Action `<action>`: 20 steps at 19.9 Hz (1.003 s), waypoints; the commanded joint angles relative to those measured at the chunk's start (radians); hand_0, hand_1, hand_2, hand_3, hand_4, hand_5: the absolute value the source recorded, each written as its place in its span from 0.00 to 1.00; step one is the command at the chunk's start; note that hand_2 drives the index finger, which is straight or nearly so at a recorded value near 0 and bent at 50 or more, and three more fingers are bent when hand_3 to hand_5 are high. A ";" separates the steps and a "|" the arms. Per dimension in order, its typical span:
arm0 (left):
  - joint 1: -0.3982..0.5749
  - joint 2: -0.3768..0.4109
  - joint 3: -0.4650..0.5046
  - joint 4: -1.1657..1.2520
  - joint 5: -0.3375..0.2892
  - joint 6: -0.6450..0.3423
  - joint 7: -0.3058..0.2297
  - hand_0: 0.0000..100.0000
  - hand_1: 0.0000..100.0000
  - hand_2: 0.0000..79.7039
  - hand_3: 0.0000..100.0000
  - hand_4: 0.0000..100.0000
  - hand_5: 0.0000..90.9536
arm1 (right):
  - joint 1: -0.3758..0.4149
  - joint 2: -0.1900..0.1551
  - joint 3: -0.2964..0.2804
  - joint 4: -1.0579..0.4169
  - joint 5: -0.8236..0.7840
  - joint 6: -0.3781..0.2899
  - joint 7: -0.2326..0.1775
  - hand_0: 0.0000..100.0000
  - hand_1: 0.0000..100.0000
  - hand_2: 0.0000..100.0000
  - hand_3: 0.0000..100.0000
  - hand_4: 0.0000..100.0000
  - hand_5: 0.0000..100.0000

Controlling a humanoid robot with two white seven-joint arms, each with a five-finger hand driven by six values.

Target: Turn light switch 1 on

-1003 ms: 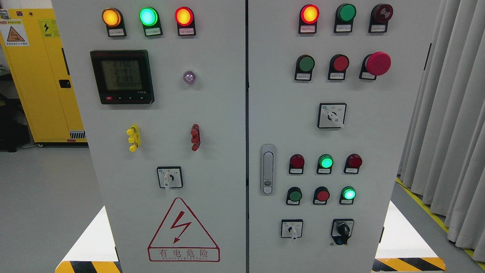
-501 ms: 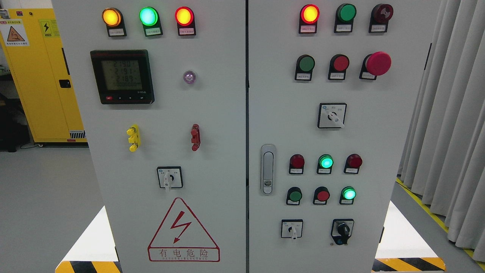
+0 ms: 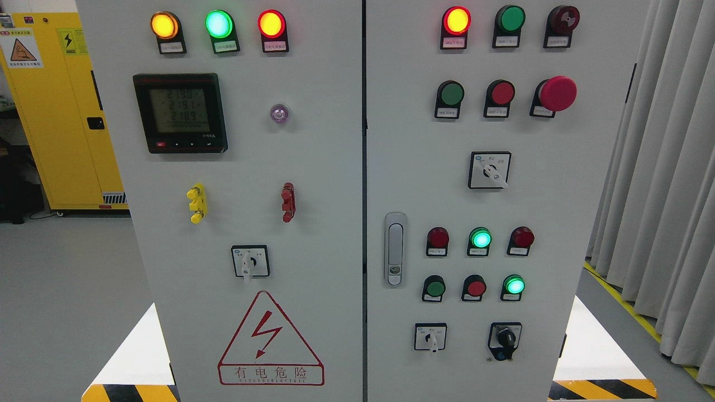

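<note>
No robot hand shows, so its state cannot be told. Button labels on the grey cabinet (image 3: 313, 167) are unreadable; curtain (image 3: 659, 167) hangs right.

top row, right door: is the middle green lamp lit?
Off. The green lamp is dark and flat, with no glow, while the red lamp left of it shines bright orange-red. No robot hand is in view.

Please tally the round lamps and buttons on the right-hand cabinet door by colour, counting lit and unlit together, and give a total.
Red, including the big mushroom button: 7, e.g. the lit lamp
Green: 5, e.g. the lit lamp
Total: 12
No robot hand is in view.
</note>
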 commanded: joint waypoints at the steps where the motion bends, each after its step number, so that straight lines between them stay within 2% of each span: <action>1: -0.004 0.004 -0.008 -0.276 0.006 0.008 0.000 0.17 0.51 0.71 0.84 0.86 0.92 | 0.000 0.000 0.000 0.000 -0.029 0.000 -0.006 0.00 0.50 0.04 0.00 0.00 0.00; 4: -0.017 -0.002 -0.014 -0.299 0.006 0.009 0.000 0.17 0.51 0.72 0.84 0.86 0.92 | 0.000 0.000 0.000 0.000 -0.029 0.000 -0.006 0.00 0.50 0.04 0.00 0.00 0.00; 11: -0.156 -0.079 -0.031 -0.316 0.001 0.061 -0.003 0.16 0.52 0.74 0.86 0.86 0.92 | 0.000 0.000 0.000 0.000 -0.029 0.000 -0.006 0.00 0.50 0.04 0.00 0.00 0.00; 20: -0.219 -0.107 -0.068 -0.373 -0.009 0.106 0.008 0.15 0.53 0.77 0.85 0.83 0.90 | 0.000 0.000 0.000 0.000 -0.029 0.000 -0.004 0.00 0.50 0.04 0.00 0.00 0.00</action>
